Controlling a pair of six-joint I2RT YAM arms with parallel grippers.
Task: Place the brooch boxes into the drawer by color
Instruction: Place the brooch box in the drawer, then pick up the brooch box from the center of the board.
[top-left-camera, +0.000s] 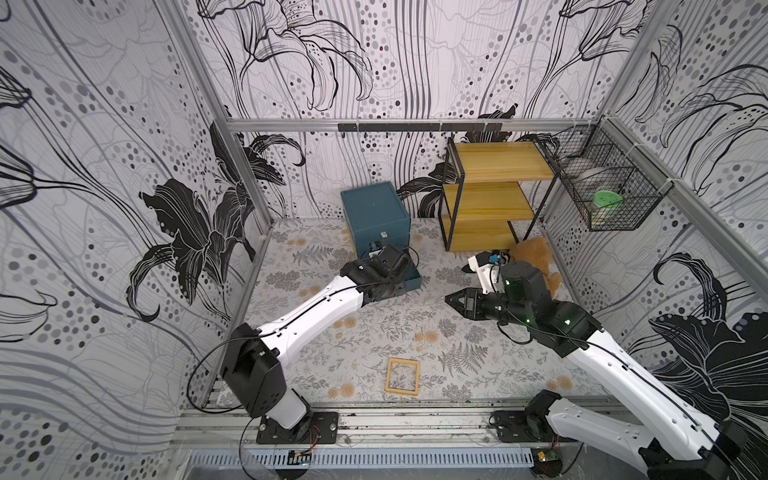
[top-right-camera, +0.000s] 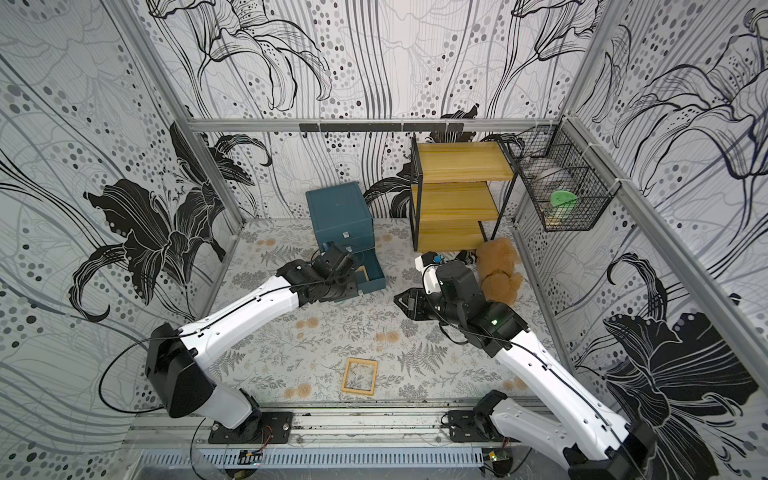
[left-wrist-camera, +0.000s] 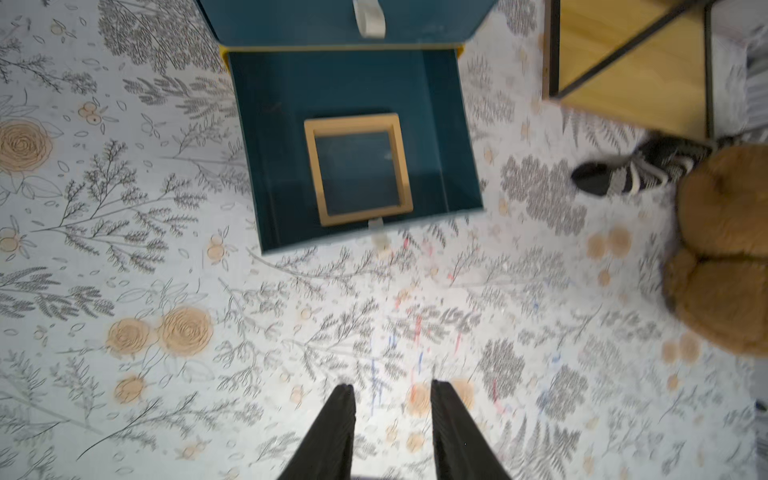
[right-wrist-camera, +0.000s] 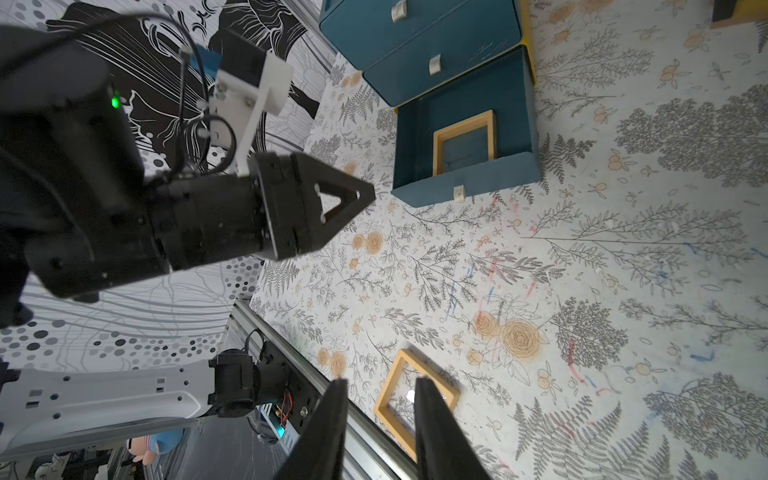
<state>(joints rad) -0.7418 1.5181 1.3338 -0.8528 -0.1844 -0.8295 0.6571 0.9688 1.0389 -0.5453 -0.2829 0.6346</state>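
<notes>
**One tan box in the drawer, one out on the mat**

L arm reaches in from the near-left. The left gripper (left-wrist-camera: 390, 388) hangs over the floral mat (left-wrist-camera: 124, 249), just near-left of the pulled-out drawer, w/ its jaws a narrow gap apart and nothing between them.

The teal chest (top-left-camera: 374, 212) stands far-centre. Its top two drawers are shut. The bottom drawer (left-wrist-camera: 274, 166) is pulled out toward the near side. A yellow-tan brooch box (left-wrist-camera: 353, 122) lies flat on the drawer floor, close to the front wall by the pull. The wrist view is blurred, so I can't tell if box and wall touch.

A 2nd yellow-tan brooch box (top-left-camera: 402, 377) lies flat on the mat at near-centre, close to the near edge and well apart from both grippers.

R of centre, the right gripper (right-wrist-camera: 380, 382) hovers above the mat, pointing left. Its jaws are slightly parted and empty.

Further right, a yellow wooden rack (top-left-camera: 490, 199) w/ a black frame stands at the far side. A brown plush toy (top-left-camera: 534, 253) and a striped sock (left-wrist-camera: 631, 170) lie near its foot. A wire basket (top-left-camera: 606, 187) hangs on the R wall.
</notes>
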